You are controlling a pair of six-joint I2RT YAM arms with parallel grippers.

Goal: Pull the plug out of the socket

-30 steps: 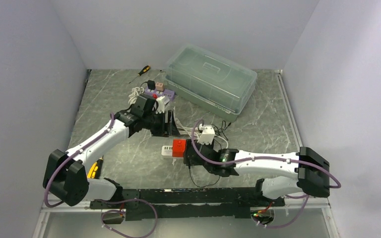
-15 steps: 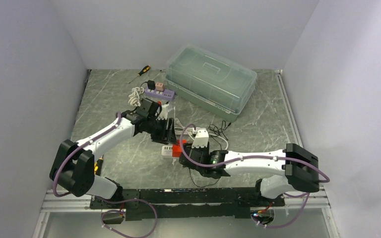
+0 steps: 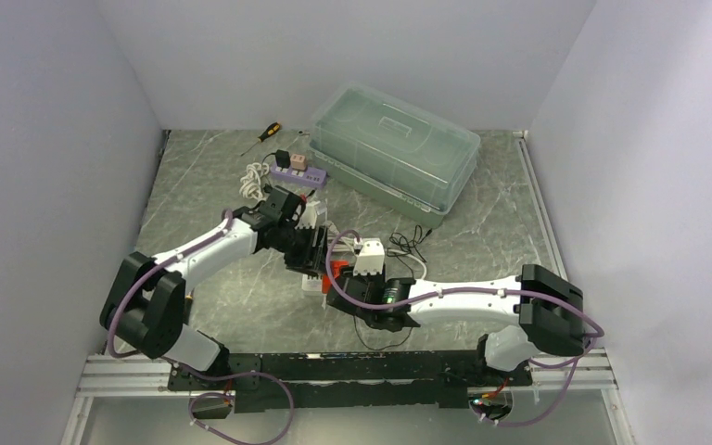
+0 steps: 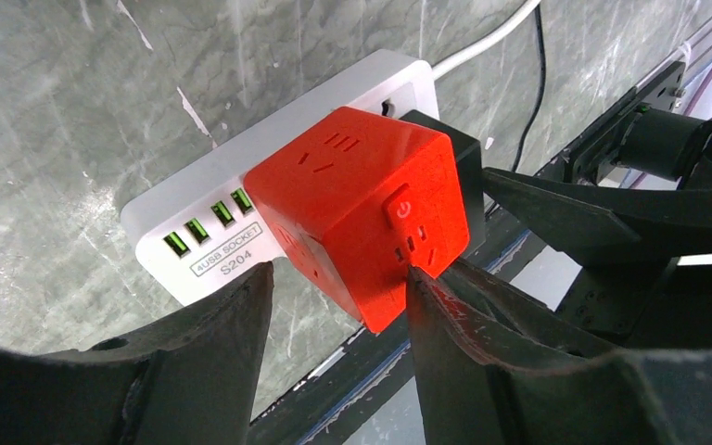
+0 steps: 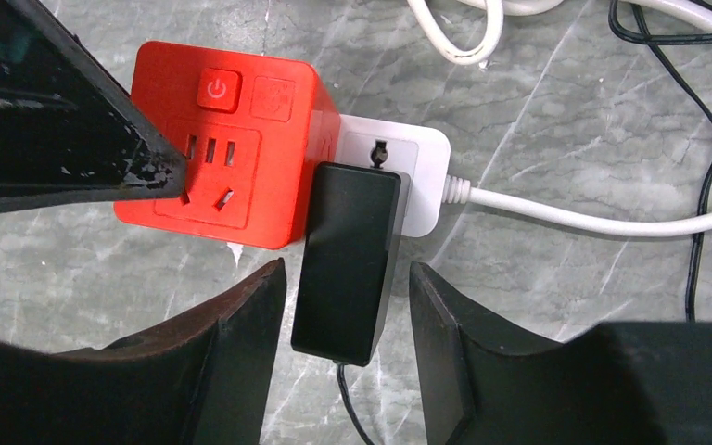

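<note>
Plug (image 5: 348, 260), a matte black oblong block with rounded corners and a thin cord (image 5: 345, 394) leaving its lower end, sits at the centre of the right wrist view. Its upper end is seated in the strip (image 5: 417, 158), a glossy white slab with soft edges. Hard against the plug's left side in that frame is the cube (image 5: 232, 185), smooth bright-red plastic with a power symbol and slot holes on its face. The right claw (image 5: 348, 271) stands open astride the plug. Its black wedge-shaped fingers (image 5: 241, 352) rise from the bottom of the frame on either side of the block, and a sliver of table shows on each side, so neither touches it. In the left wrist view the left claw (image 4: 338, 278) is likewise open, around the cube's lower corner. One scuffed fingertip (image 4: 426, 287) touches the cube's face below the button; the other stands apart, just below the strip's row of four green USB ports (image 4: 209, 222). The table (image 5: 565, 111) is grey, veined like marble. A white cable (image 5: 593, 222) runs from the strip to the right edge.
</note>
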